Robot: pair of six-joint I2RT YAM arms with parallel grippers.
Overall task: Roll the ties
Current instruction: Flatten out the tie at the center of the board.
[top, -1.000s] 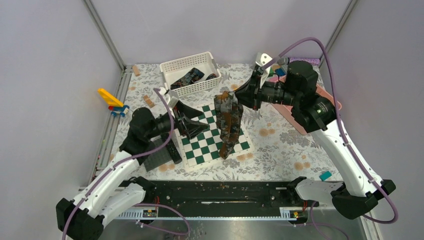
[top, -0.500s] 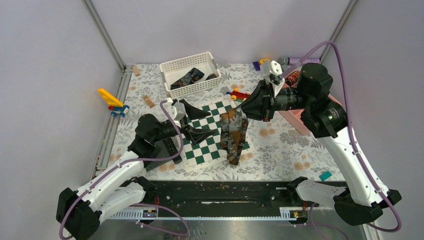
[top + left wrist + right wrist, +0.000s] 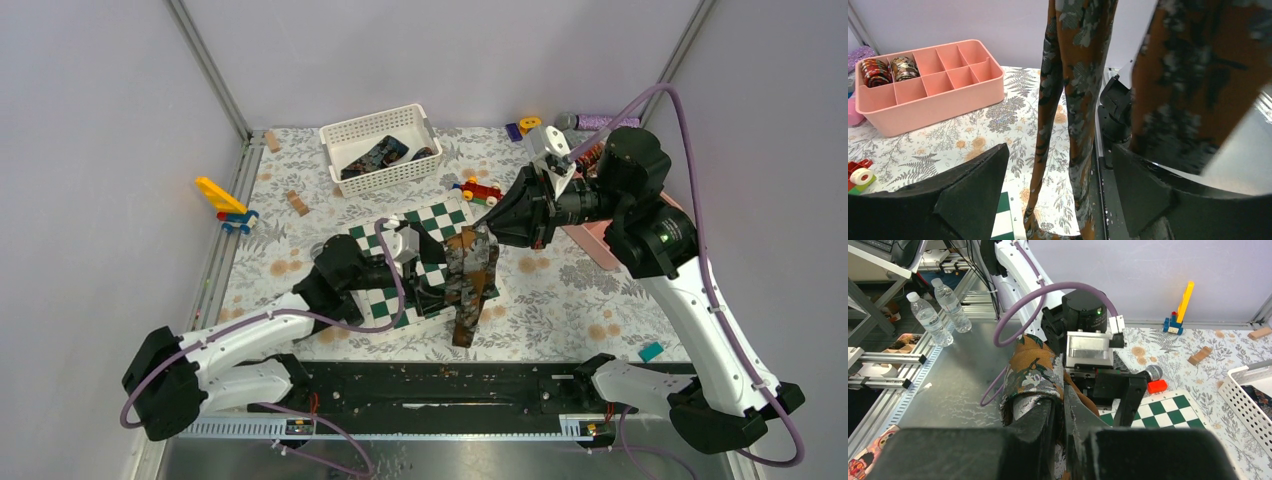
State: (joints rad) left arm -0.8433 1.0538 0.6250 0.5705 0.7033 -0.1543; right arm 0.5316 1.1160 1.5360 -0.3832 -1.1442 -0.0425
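Observation:
A brown-rust patterned tie (image 3: 468,275) hangs folded from my right gripper (image 3: 497,228), which is shut on its top; its lower end reaches the chessboard's (image 3: 392,245) near right corner. In the right wrist view the tie (image 3: 1033,370) bulges out of the shut right gripper (image 3: 1063,427). My left gripper (image 3: 440,287) is open, its fingers on either side of the hanging tie. In the left wrist view two strands of the tie (image 3: 1068,115) hang between the open fingers (image 3: 973,195), untouched. Dark ties (image 3: 382,154) lie in the white basket (image 3: 345,131).
A pink compartment tray (image 3: 933,95) at the right holds two coiled ties (image 3: 875,71). Toy pieces (image 3: 480,189) lie behind the board, a yellow toy (image 3: 222,197) at the left edge, a teal block (image 3: 651,351) near right. A black microphone lies left of the board.
My left arm has swung right across the chessboard, and its open fingers now straddle the hanging tie. My right gripper has moved slightly right and toward the near side with the tie.

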